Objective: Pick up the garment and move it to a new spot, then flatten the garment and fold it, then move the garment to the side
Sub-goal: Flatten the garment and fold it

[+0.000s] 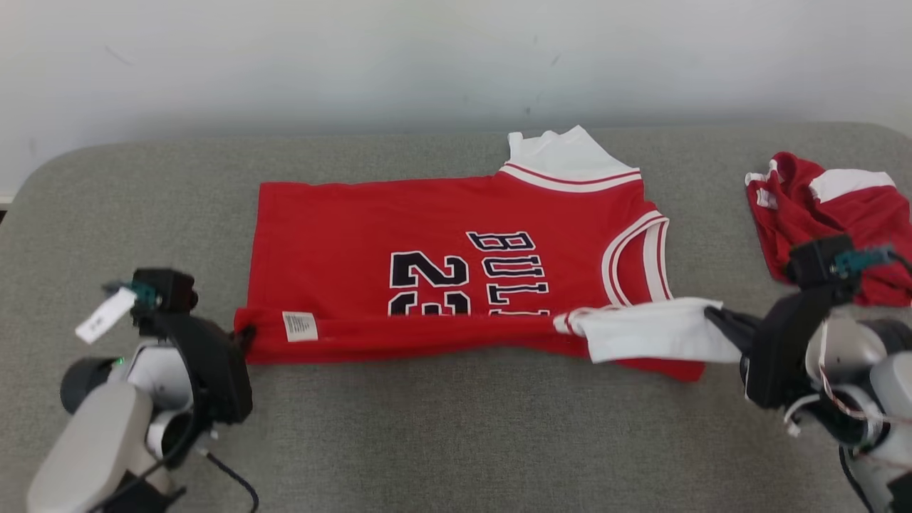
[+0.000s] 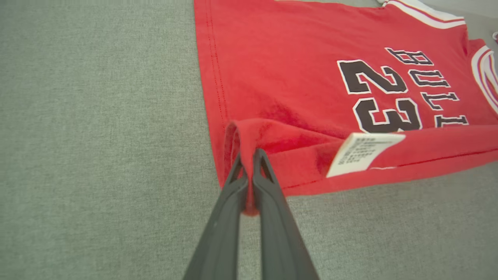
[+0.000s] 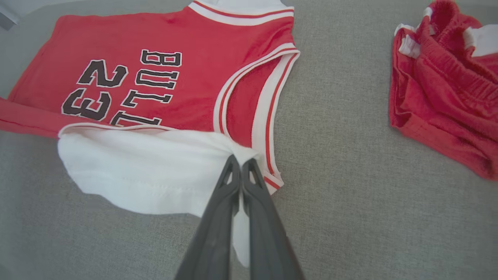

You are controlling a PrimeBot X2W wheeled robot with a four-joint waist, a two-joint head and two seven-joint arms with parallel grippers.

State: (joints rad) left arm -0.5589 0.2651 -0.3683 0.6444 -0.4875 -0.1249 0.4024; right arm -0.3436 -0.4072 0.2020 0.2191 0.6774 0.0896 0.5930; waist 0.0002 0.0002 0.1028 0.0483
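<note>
My left gripper is clenched on the near hem corner at the left end of the jersey. The jersey lies on the grey cushion, its near edge turned over onto itself. My right gripper pinches the white sleeve at the jersey's right end. Red shorts lie crumpled apart, right of the jersey.

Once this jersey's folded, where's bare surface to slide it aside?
Widest bare grey surface lies left of the jersey, toward the rounded corner, and along the near edge between left gripper and right gripper. Right side is crowded: red shorts leave a narrower gap.
</note>
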